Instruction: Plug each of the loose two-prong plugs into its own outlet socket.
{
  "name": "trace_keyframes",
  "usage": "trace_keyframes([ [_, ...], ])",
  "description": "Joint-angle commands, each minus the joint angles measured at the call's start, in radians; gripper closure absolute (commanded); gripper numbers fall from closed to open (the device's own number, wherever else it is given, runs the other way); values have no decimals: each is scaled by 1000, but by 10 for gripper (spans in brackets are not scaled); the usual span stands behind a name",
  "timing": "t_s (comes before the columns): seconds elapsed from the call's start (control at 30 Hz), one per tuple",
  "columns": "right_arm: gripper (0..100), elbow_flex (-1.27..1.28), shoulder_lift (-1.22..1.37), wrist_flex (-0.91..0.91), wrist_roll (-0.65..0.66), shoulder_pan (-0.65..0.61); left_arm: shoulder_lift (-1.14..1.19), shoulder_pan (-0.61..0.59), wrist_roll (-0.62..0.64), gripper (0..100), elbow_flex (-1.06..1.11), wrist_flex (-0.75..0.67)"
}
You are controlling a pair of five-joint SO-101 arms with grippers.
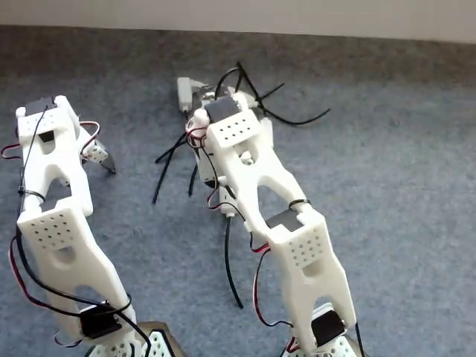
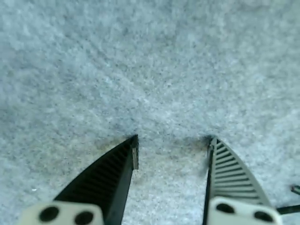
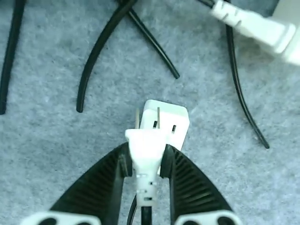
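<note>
My right gripper [image 3: 146, 152] is shut on a white two-prong plug [image 3: 144, 140], whose prongs point at a small white outlet socket [image 3: 169, 118] lying on the grey carpet. One prong shows over the socket's far part, the other just left of the socket; I cannot tell if the first touches a slot. A second white plug [image 3: 248, 26] sits against a white outlet block [image 3: 291, 23] farther off. My left gripper [image 2: 171, 145] hangs open just above bare carpet with nothing between its fingers. In the high view the left gripper [image 1: 100, 156] is at the left, and the right arm [image 1: 245, 160] stretches over the cables toward a white outlet [image 1: 186, 91].
Several black cables [image 3: 101, 49] trail loosely over the carpet around the socket; more cable [image 1: 230, 264] runs beside the right arm. Cable ends [image 2: 293, 199] lie beside the left gripper. Grey carpet [image 1: 401, 186] lies bare to the right.
</note>
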Motion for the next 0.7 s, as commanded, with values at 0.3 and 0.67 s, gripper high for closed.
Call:
trace_keyframes([
  [0.3,966,-131,-189,39,57,-140,-8,-13,11,773,-2,-29],
  [0.67,966,145,-93,36,61,-71,-8,-12,11,773,-2,-29],
])
